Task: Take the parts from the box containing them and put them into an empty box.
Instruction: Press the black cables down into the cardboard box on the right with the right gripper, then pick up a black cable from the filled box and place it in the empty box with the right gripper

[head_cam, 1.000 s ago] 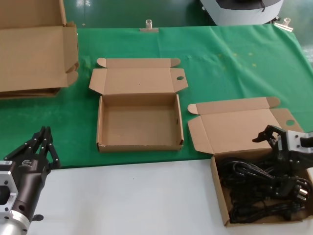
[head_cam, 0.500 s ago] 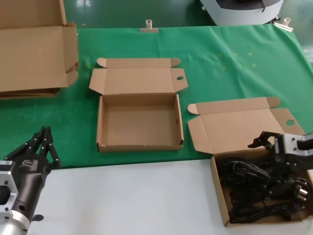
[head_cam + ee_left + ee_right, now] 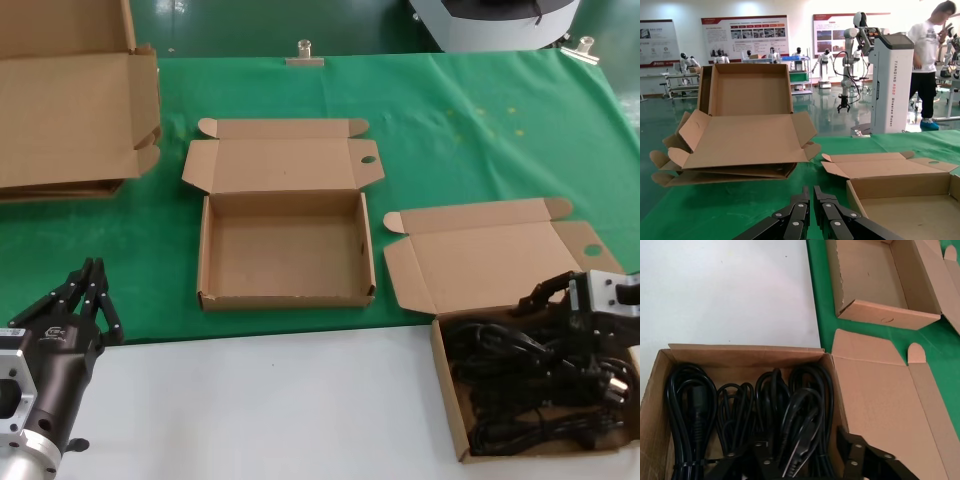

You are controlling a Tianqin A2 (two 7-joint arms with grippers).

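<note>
The right gripper (image 3: 553, 300) hangs with fingers spread over the coiled black power cords (image 3: 530, 385) in the shallow brown cardboard box (image 3: 449, 390) at near right, while the left gripper (image 3: 92, 290), fingers pressed together, waits at near left beside the empty open cardboard mailer box (image 3: 285, 297).

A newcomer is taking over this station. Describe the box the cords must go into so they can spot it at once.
Start at the green cloth covering the far half of the table. Near its middle lies the empty box, a shallow brown mailer with its lid folded back. Unlike the box of black cords on the robot's right, it holds nothing, and it is about the same size as the stacked open boxes on the robot's left.
</note>
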